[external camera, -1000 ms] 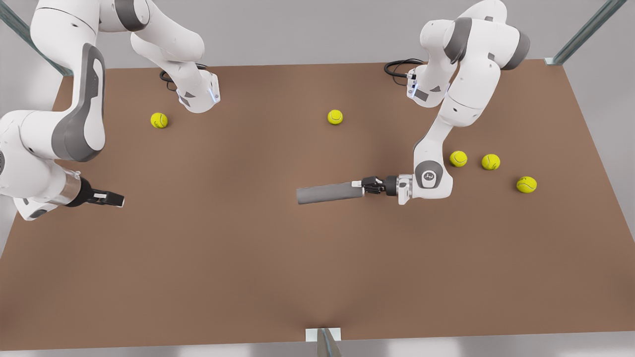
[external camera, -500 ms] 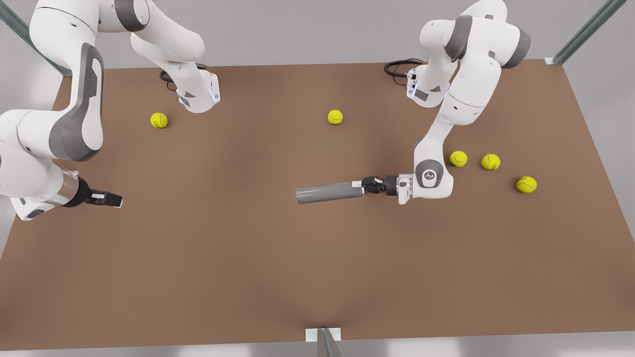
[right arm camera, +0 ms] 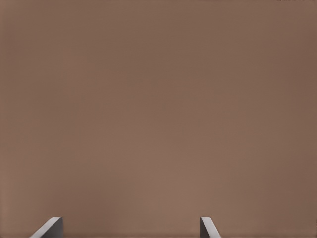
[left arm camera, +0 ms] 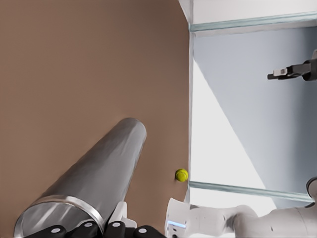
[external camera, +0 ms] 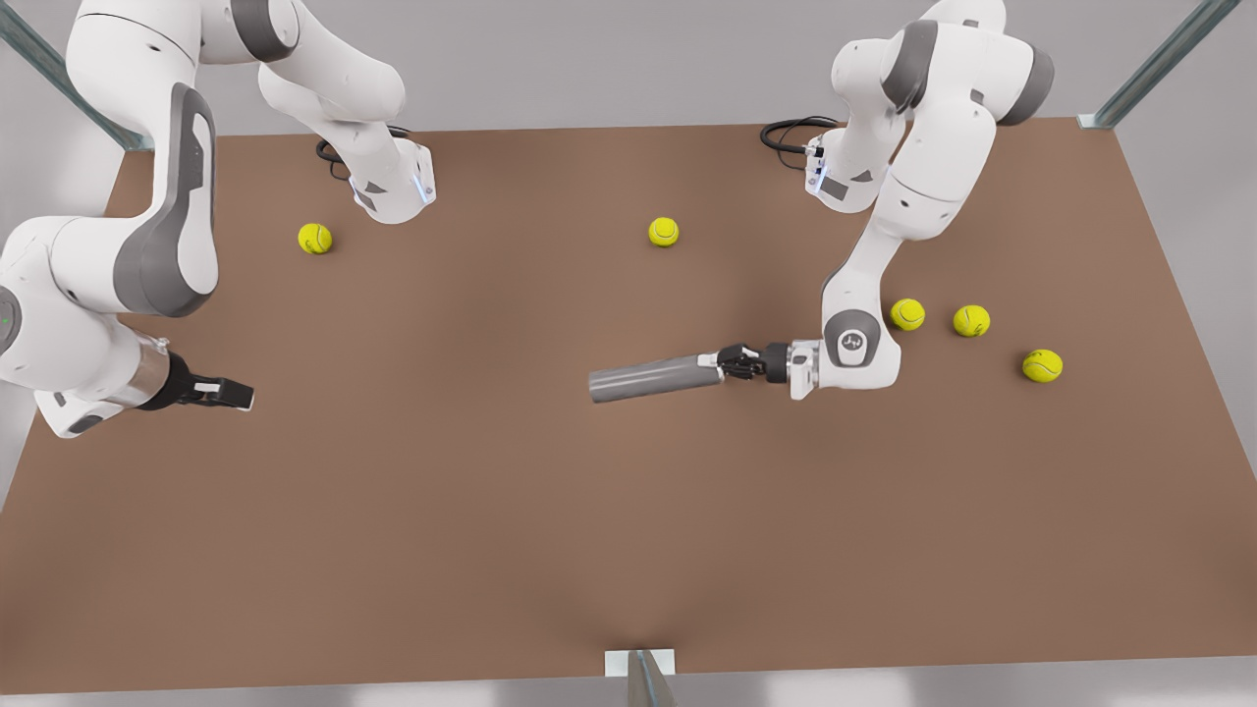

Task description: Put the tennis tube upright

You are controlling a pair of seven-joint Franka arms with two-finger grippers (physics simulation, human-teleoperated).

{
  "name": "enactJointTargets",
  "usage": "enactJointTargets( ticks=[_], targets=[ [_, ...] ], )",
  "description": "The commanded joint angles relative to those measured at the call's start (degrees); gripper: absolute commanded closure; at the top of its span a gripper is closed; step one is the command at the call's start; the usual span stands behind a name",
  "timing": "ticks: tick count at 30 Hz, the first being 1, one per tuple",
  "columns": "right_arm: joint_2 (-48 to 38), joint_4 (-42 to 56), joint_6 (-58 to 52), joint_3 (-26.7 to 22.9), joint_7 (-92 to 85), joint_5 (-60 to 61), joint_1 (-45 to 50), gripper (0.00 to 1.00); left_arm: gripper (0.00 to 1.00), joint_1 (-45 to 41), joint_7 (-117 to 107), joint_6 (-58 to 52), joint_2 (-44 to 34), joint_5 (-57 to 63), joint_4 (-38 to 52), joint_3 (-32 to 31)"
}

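Gripping the matte grey cylindrical tennis tube (external camera: pixel 653 378) at its silvery-rimmed end, the left gripper (external camera: pixel 725 364) clamped there with the tube slightly raised at that end over the brown table (external camera: pixel 491 511); best swung slowly about the far end, kept clear of the yellow-green tennis balls (external camera: pixel 907 314) beyond the tube's gripped end; right gripper (external camera: pixel 228 395) waiting well away past the tube's far end, fingers spread wide; no brand or writing legible on the tube.

No readable text, label, brand or number appears on any surface; every marking is too small to make out.
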Motion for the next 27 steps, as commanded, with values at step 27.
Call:
enactJointTargets(
  ticks=[27],
  targets=[
    [10.5,1.1,21.5,-0.1,-0.6,-1.7,2.8,0.0,0.79,1.0,-8.7,0.5,-13.2,28.0,3.6,9.9]
  ],
)
